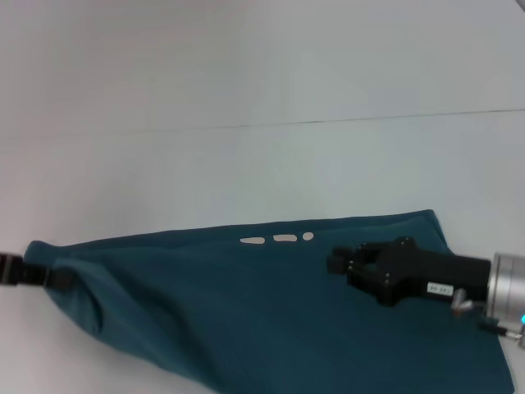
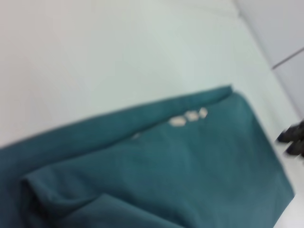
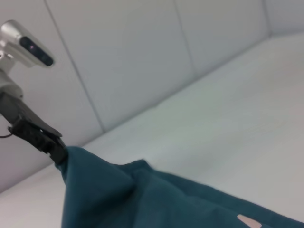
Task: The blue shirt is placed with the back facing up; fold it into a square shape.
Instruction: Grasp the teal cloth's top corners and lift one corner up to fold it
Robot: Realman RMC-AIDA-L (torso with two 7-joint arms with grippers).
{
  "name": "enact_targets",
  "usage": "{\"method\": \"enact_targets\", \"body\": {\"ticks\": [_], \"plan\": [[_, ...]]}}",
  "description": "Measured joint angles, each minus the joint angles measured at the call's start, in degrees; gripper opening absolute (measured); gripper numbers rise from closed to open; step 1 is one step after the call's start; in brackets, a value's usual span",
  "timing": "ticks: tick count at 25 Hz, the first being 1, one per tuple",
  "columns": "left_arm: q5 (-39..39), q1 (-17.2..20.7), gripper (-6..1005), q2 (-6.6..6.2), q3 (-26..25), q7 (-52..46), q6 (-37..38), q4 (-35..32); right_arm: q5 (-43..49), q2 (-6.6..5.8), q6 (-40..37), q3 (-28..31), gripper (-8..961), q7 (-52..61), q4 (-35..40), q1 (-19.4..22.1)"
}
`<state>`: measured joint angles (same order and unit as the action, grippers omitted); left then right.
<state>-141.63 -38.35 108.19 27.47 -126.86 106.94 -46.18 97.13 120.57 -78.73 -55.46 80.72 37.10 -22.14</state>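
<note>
The blue shirt [image 1: 246, 312] hung limp and light; the left gripper [image 1: 33, 275] pinched one corner shut, the right gripper [image 1: 340, 264] hovered near its top edge; corners looked the best holds.

Blue shirt [image 1: 246, 312] lower part cut off by head view bottom edge; white lettering [image 1: 279, 239] mostly hidden, only slivers showing; left gripper [image 1: 33, 275] mostly beyond frame edge; right gripper [image 1: 344, 264] fingertip gap unclear
</note>
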Motion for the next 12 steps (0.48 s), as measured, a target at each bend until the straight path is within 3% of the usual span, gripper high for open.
{"method": "enact_targets", "body": {"ticks": [2, 7, 12], "plan": [[2.08, -0.2, 60, -0.45, -1.22, -0.36, -0.21, 1.02, -4.83, 0.01, 0.83, -0.12, 381, -8.37, -6.0, -0.31], [5.59, -0.86, 60, -0.46, -2.61, -1.26, -0.29, 1.4, -10.37, 0.16, 1.41, -0.15, 137, -19.45, -13.38, -1.45], [10.18, -2.54, 60, -0.4, -2.47, -1.76, -0.01, 3.39, -13.24, 0.28, 1.86, -0.35, 22, -25.45, -18.91, -3.73]]}}
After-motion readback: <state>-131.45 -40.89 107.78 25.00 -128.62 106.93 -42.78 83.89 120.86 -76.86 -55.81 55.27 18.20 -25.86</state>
